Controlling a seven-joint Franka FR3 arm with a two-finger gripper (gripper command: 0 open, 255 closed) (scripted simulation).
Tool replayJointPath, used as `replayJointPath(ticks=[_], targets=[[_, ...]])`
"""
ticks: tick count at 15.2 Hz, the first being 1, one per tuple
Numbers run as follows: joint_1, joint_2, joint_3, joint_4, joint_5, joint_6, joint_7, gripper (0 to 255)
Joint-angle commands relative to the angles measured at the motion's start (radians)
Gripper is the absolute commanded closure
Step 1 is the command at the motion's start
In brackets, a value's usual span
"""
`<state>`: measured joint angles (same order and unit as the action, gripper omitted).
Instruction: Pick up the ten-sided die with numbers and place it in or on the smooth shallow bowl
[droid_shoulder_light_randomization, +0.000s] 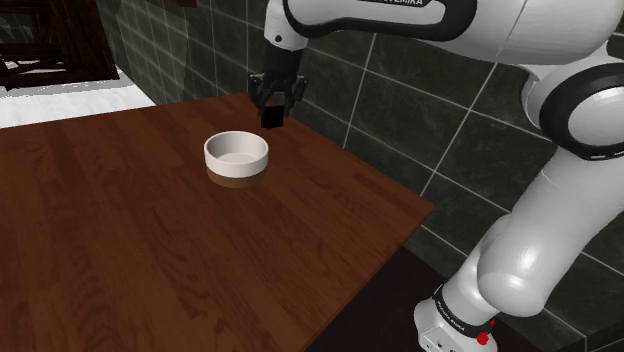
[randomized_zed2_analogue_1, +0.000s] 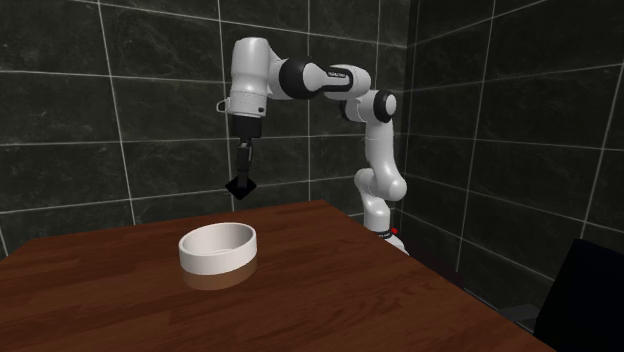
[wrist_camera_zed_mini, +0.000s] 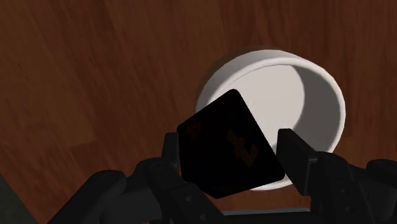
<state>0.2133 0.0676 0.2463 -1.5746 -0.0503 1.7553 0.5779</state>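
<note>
My black gripper (droid_shoulder_light_randomization: 272, 112) hangs in the air, shut on a black die (wrist_camera_zed_mini: 228, 144) with dim reddish numbers on its faces. In the wrist view the die sits clasped between the two fingers (wrist_camera_zed_mini: 299, 156), tilted. A white shallow bowl (droid_shoulder_light_randomization: 237, 154) rests on the dark wooden table (droid_shoulder_light_randomization: 130, 230), below the gripper and a little toward the shoulder view's left. In the second exterior view the gripper (randomized_zed2_analogue_1: 241, 183) holds the die well above the table, behind the bowl (randomized_zed2_analogue_1: 219, 247). The bowl (wrist_camera_zed_mini: 286, 108) lies empty beneath the die.
Dark tiled walls (randomized_zed2_analogue_1: 100, 120) stand close behind the table. The table's edge (droid_shoulder_light_randomization: 400, 225) runs near the arm's white base (droid_shoulder_light_randomization: 500, 270). A dark piece of furniture (droid_shoulder_light_randomization: 50, 45) stands at the shoulder view's far left.
</note>
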Motion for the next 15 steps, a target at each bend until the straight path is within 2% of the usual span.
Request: replayJointPath(ticks=[1, 6, 15], targets=[[0.024, 0.094, 0.017, 0.13, -0.029, -0.04, 0.039, 255], [0.106, 0.323, 0.034, 0.466, -0.101, -0.158, 0.107, 255], [0.086, 0.276, 0.032, 0.272, -0.088, -0.01, 0.112, 255]])
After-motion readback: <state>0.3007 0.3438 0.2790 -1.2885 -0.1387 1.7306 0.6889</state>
